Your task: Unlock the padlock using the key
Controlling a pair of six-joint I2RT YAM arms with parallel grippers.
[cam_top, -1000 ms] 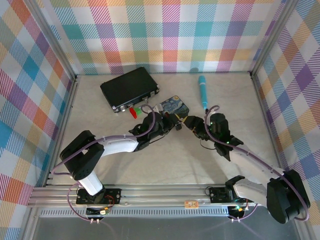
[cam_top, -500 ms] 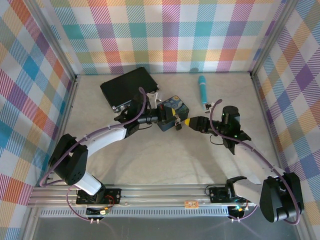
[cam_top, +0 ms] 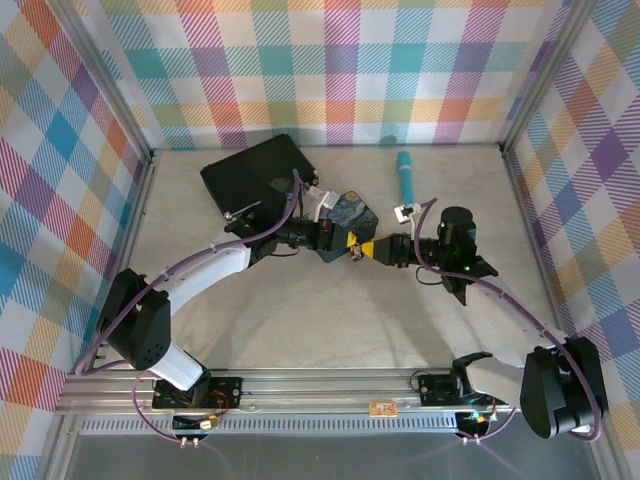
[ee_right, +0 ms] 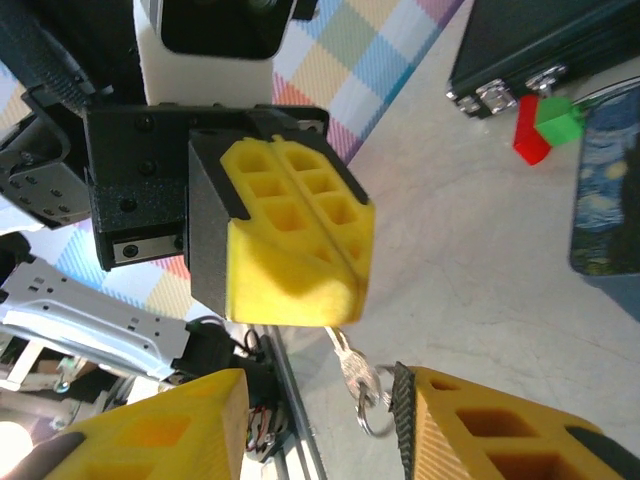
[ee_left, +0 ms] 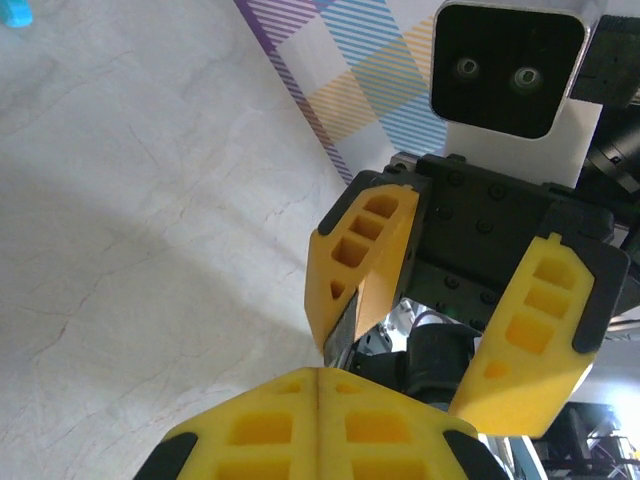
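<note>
Above the desk [cam_top: 300,320], top view: the yellow-fingered left end effector [cam_top: 352,243] meets the right end effector [cam_top: 373,248] tip to tip. Right wrist view: the left is fully clamped on the thin silvery metal key [ee_right: 349,368], which hangs between the right's parted jaws. Recommend closing squarely on its head, no tugging.

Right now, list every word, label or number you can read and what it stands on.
None readable.
Black case, blue painted tin, teal pen: no lettering visible.
Small orange tag on the front rail: too small to read.
</note>
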